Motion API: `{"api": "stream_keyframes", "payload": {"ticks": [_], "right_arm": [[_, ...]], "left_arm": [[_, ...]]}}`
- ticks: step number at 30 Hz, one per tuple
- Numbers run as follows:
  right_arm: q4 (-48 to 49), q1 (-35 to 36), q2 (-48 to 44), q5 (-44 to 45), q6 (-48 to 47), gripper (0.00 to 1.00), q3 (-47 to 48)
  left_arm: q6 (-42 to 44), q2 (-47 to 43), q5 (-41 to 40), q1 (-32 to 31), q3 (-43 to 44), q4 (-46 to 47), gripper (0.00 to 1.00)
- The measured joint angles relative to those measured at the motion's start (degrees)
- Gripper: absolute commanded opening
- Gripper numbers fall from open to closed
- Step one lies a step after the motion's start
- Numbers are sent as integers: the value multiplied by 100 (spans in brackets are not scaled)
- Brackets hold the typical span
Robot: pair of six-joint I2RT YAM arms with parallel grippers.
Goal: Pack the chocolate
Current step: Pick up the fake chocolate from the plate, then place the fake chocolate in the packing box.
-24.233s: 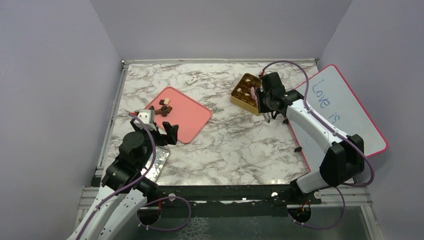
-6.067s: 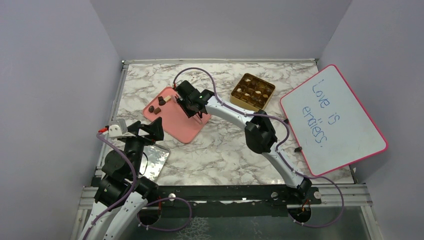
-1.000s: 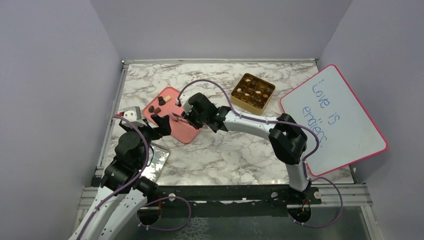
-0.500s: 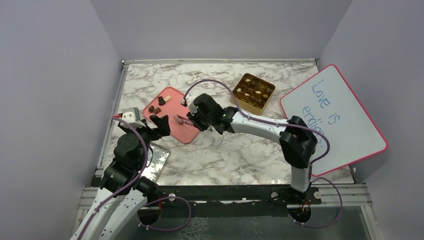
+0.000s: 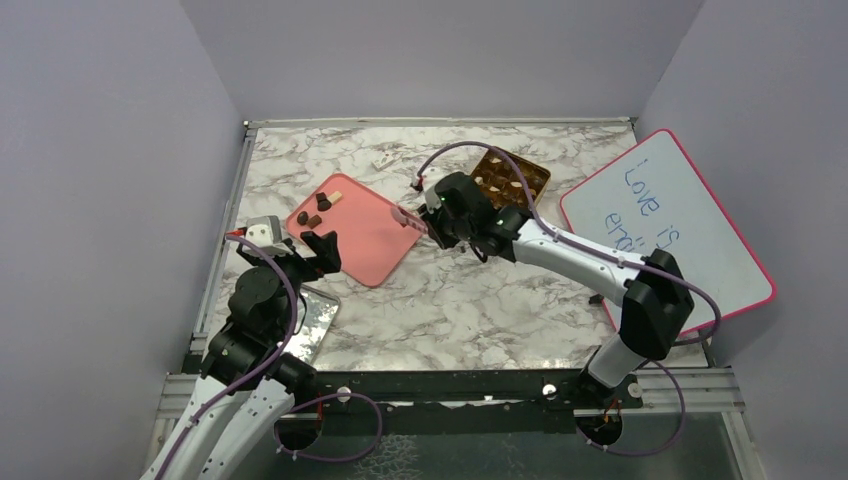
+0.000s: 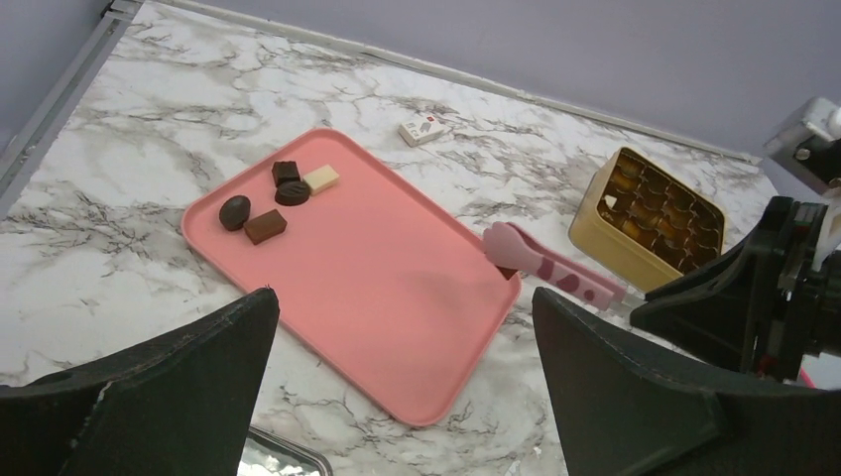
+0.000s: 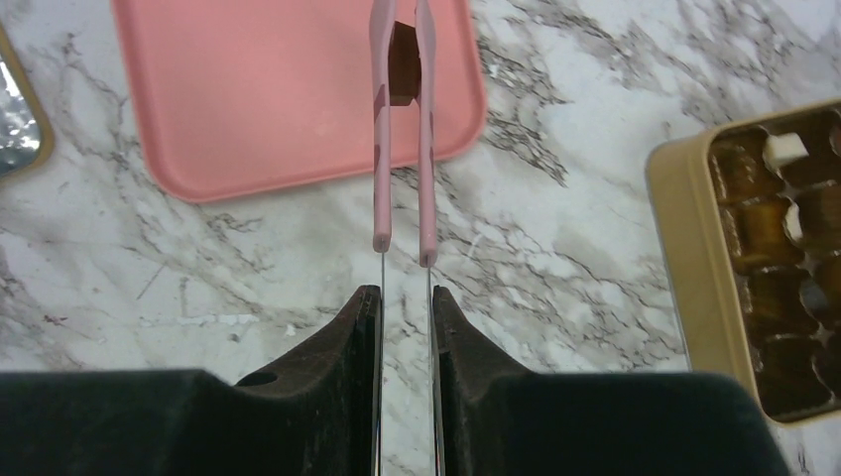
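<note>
1. Over the box-side edge of the pink tray: right gripper was clamped on the pink tweezers. The tweezer tips pinched one dark chocolate piece, which looked lifted off the tray.
2. Key relation: the gold box lay to the robot's right of the held piece, well apart, w/ marble table between. The tweezers' long axis ran straight out from the jaws toward the tray, so the box sat off to the side, not ahead. My read: next move needs a swing right, then tips re-aimed down into a cell.
3. R arm was much nearer the box. Left gripper hung wide open, holding nothing, by the tray's near-left side.
4. Rest of the choc: five loose pcs bunched at the tray's far-left corner, four dark + one cream.
5. Box cells: some filled. Couldn't tell which were free; the arm covered part of the box in the top view.
6. Surface/room: flat marble top w/ walls on three sides. A whiteboard lay just right of the box, and a small white packet lay on the far side. Risk, IMO: the pinch looked light, so a fast swing could drop the piece.
</note>
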Motion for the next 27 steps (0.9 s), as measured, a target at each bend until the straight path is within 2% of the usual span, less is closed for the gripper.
{"api": "stream_keyframes", "payload": {"ticks": [15,27], "right_arm": [[-136,-1611,-970,280,269,24,-817],[-55,-2059,-1047,289,282,26,-844]], "left_arm": [[164,20,17,0,-85,98,99],[201,74,57,0,-101,120,99]]}}
